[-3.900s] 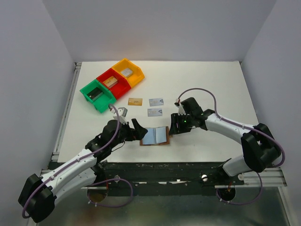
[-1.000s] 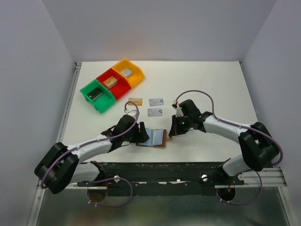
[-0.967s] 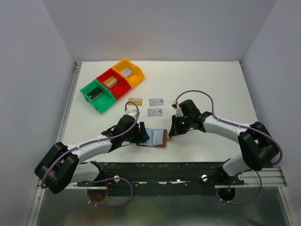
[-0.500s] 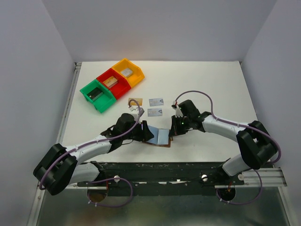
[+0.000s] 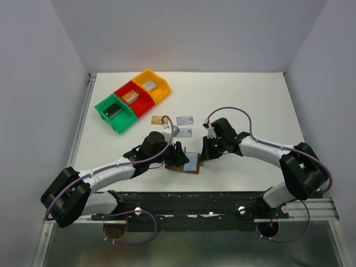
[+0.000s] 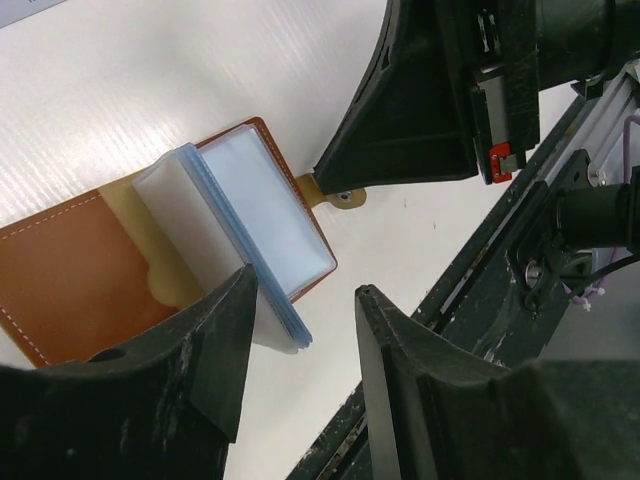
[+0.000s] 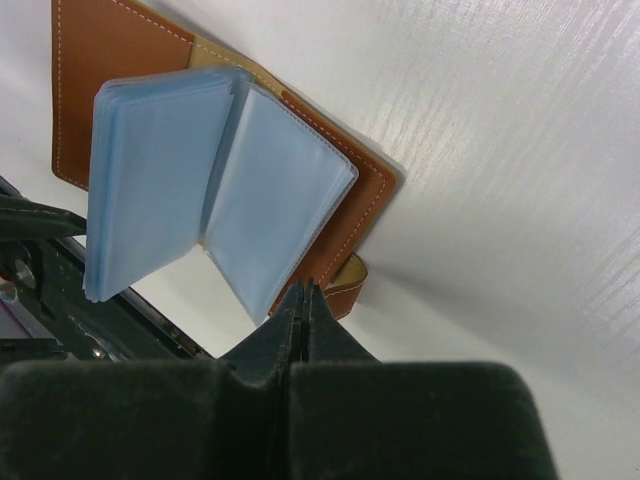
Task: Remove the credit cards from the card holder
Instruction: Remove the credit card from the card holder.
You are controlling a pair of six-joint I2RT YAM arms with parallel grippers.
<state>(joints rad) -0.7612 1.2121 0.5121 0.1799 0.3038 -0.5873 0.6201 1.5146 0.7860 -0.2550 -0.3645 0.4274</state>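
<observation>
Near the front edge of the table [image 5: 250, 100], between both arms, the card holder [image 5: 187, 163] lies splayed open. It's flat tan-brown leather with pale stitching, and a fan of glossy light-blue plastic sleeves [image 6: 250, 220] stands up from its spine. The left gripper [image 6: 300, 305] has its jaws apart, one finger against the sleeve stack, the other clear. The right gripper [image 7: 302, 292] is pinched together, tip down on the small rounded snap tab [image 6: 335, 192]. Three thin credit cards [image 5: 184, 132] lie flat beyond.
</observation>
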